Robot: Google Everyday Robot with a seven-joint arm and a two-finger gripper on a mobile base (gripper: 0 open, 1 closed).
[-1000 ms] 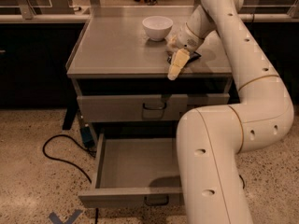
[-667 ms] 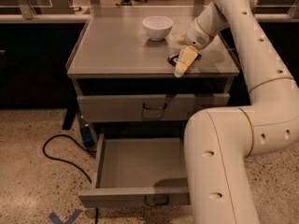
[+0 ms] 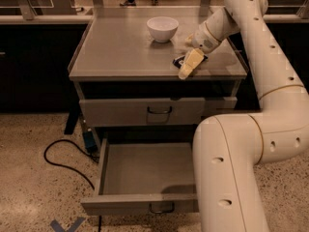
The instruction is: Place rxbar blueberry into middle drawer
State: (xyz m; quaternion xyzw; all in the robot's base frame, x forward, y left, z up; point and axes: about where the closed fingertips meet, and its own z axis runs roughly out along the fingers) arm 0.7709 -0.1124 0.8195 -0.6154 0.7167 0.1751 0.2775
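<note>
The rxbar blueberry [image 3: 179, 60] is a dark flat bar lying on the grey cabinet top near its front right, mostly covered by my gripper. My gripper [image 3: 186, 69] is down on the cabinet top right at the bar, pointing toward the front edge. The middle drawer [image 3: 145, 170] is pulled out wide below, grey inside, with nothing in it and a dark loop handle on its front. My white arm crosses in front of the drawer's right part.
A white bowl [image 3: 162, 28] stands on the cabinet top [image 3: 116, 47] behind and left of the gripper. The upper drawer front [image 3: 120, 112] is shut. A black cable [image 3: 63, 158] lies on the speckled floor at the left.
My gripper has shifted slightly to the right along the cabinet top's front edge, staying over the dark bar. The bowl and drawers have not moved.
</note>
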